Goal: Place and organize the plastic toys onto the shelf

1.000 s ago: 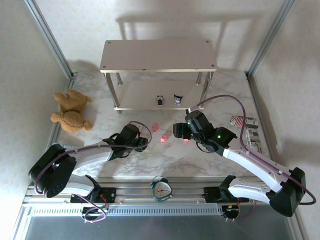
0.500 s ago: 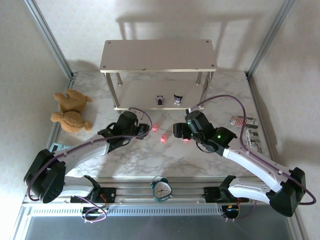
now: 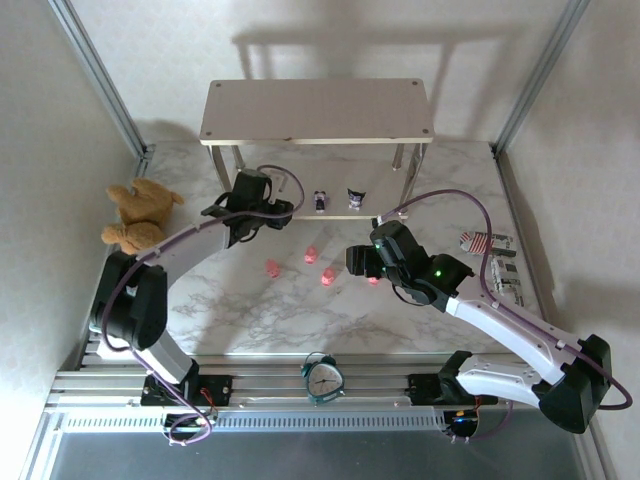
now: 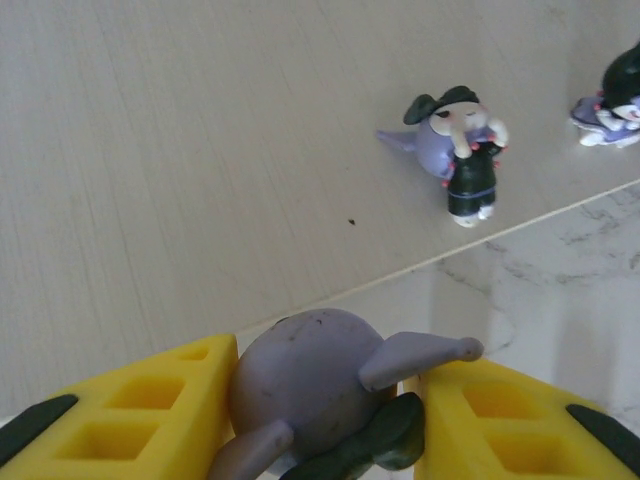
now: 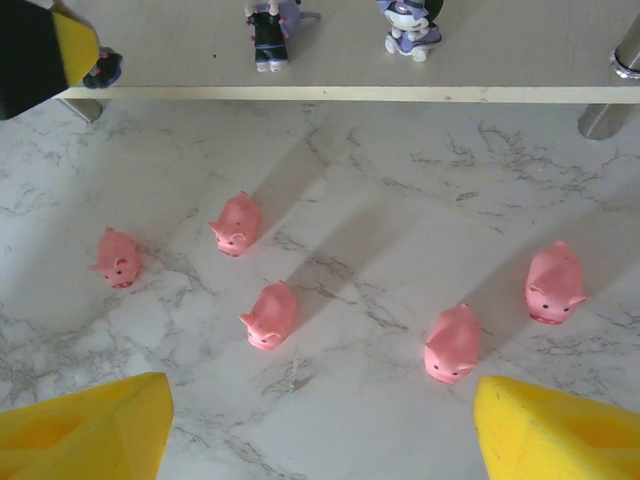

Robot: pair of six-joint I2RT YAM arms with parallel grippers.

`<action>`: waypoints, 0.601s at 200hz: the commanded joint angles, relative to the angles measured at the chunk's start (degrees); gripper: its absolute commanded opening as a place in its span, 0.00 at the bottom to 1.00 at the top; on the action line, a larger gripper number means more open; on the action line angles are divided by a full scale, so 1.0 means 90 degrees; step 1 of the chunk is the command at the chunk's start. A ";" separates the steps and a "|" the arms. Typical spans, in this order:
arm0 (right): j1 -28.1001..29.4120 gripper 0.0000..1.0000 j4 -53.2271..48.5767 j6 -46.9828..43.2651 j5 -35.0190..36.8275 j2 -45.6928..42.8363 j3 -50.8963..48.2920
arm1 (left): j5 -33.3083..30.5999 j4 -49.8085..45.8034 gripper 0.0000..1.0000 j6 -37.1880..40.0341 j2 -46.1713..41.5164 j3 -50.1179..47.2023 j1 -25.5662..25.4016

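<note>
I can't read any writing or labels here; the clock (image 3: 323,378) face is too small to make out.

Lower board (image 3: 300,188) of shelf (image 3: 315,110): near strip is bare to the left of the two purple figurines (image 3: 320,201), which stand close together right of centre. Left gripper (image 3: 268,206), clamped on a third purple figurine (image 4: 310,385), takes up the left near edge. Far half is hidden under the top board (image 3: 250,120), possibly free. Top board itself is free all over. Metal leg (image 5: 628,45) blocks the right near corner.

Marble (image 5: 400,250) in front: five pink pigs (image 5: 270,314) lie scattered. The widest gap is between the left three and the right two, and the right gripper (image 5: 320,430) hangs over it, jaws wide. Teddy bear (image 3: 140,222) at left, clock (image 3: 322,378) at near centre.
</note>
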 commanded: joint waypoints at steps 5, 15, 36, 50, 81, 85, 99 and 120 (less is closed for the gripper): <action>0.0022 0.79 0.0079 -0.0080 0.0187 0.0101 0.0213 | 0.0300 -0.0245 0.31 0.0328 0.0328 0.0400 0.0230; 0.0006 0.79 0.0088 -0.0088 0.0182 0.0125 0.0238 | 0.0392 -0.0194 0.31 0.0333 0.0431 0.0453 0.0320; -0.0015 0.80 0.0115 -0.0115 0.0183 0.0178 0.0295 | 0.0603 -0.0101 0.31 0.0314 0.0604 0.0540 0.0489; -0.0039 0.80 0.0144 -0.0133 0.0163 0.0221 0.0321 | 0.0703 -0.0022 0.31 0.0313 0.0696 0.0587 0.0561; -0.0056 0.80 0.0176 -0.0140 0.0119 0.0364 0.0392 | 0.0925 0.0084 0.31 0.0294 0.0898 0.0718 0.0655; -0.0070 0.80 0.0176 -0.0145 0.0114 0.0381 0.0392 | 0.0962 0.0079 0.31 0.0303 0.0928 0.0754 0.0666; -0.0072 0.80 0.0185 -0.0142 0.0091 0.0456 0.0423 | 0.1001 0.0018 0.31 0.0322 0.1070 0.0864 0.0682; -0.0076 0.80 0.0185 -0.0144 0.0075 0.0536 0.0452 | 0.1050 -0.0008 0.31 0.0362 0.1213 0.0960 0.0701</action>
